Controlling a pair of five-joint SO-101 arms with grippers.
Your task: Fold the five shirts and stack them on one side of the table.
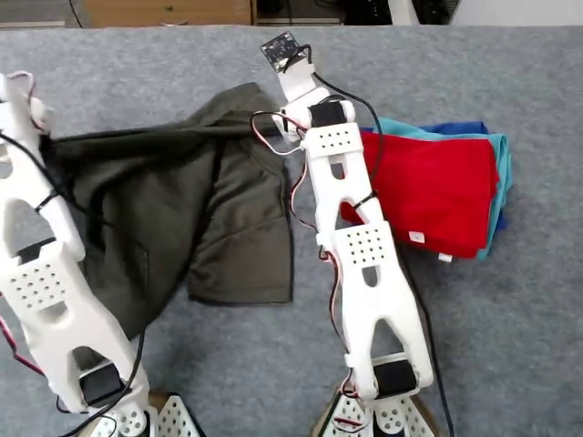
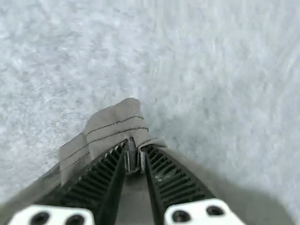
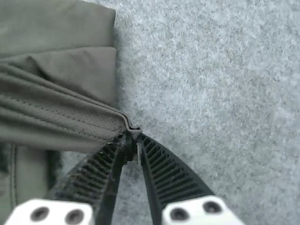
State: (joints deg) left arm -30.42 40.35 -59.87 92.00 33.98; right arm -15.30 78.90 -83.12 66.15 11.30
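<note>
The olive shirt (image 1: pixel 182 209) lies partly spread on the grey surface (image 1: pixel 510 346), its far edge stretched taut between both arms. The left tool (image 2: pixel 135 157) is clamped on a hem corner, and the right tool (image 3: pixel 132 140) pinches a bunched fold. Just beside the right arm sits the folded stack (image 1: pixel 428 191) — red over teal and blue.

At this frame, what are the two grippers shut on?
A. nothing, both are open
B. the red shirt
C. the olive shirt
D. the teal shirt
C: the left gripper and the right gripper each pinch an edge of the olive shirt, whose top edge is pulled taut between them in the high view.
</note>
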